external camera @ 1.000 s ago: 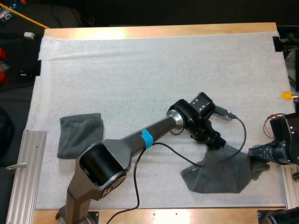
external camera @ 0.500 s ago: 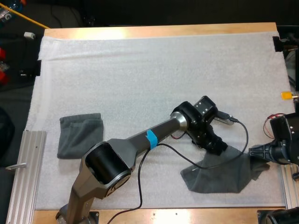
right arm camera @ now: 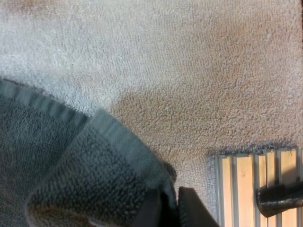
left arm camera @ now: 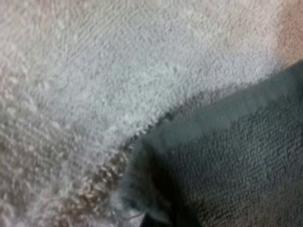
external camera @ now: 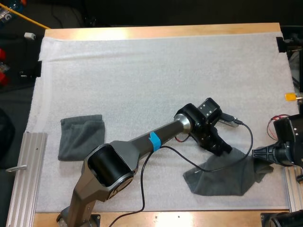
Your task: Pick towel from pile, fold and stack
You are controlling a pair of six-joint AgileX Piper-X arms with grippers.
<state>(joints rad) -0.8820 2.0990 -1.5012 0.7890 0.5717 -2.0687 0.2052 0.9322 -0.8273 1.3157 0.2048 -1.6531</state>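
High view: a crumpled towel (external camera: 220,178) lies on the mat (external camera: 142,75) at the lower right of the frame, with a folded towel (external camera: 80,137) well apart at the lower left. The left pincer (external camera: 225,149) sits at the crumpled towel's upper edge, where the cloth peaks; whether it grips I cannot tell. The right pincer (external camera: 257,153) is at the towel's right corner, and the right wrist view has its fingers (right arm camera: 196,209) clamped on the hem.

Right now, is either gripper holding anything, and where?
The right gripper pinches the crumpled towel by its hemmed edge; the left gripper is at its far corner, hold unclear.
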